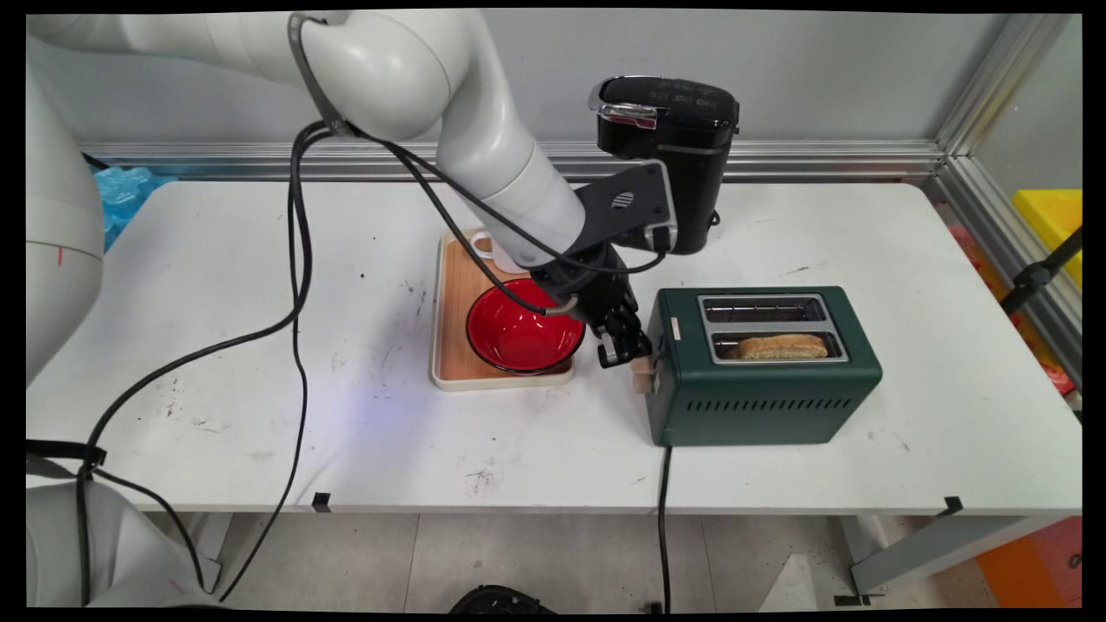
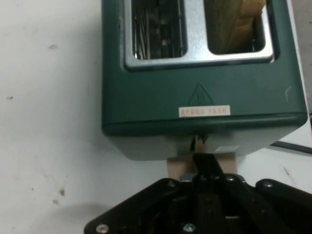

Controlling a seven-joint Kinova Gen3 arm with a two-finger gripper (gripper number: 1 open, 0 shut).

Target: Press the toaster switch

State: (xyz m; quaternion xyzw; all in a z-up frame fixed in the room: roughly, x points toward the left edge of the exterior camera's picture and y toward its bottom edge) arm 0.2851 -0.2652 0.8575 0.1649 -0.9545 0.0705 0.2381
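Note:
A dark green two-slot toaster [image 1: 760,389] stands right of the table's middle. A slice of toast [image 1: 782,347] sits low in its near slot, and the far slot is empty. My gripper [image 1: 624,350] is at the toaster's left end, with its fingers shut together and resting on top of the beige lever [image 1: 641,376]. In the hand view the toaster [image 2: 195,87] fills the upper half, with the toast [image 2: 239,24] in the right slot. The lever [image 2: 178,165] shows just under the toaster's end, behind the closed gripper [image 2: 204,163].
A wooden tray [image 1: 454,294] left of the toaster holds a red bowl [image 1: 523,333] and a white mug [image 1: 488,246], partly hidden by the arm. A black coffee machine [image 1: 683,147] stands behind the toaster. The toaster's cord [image 1: 664,518] hangs over the front edge.

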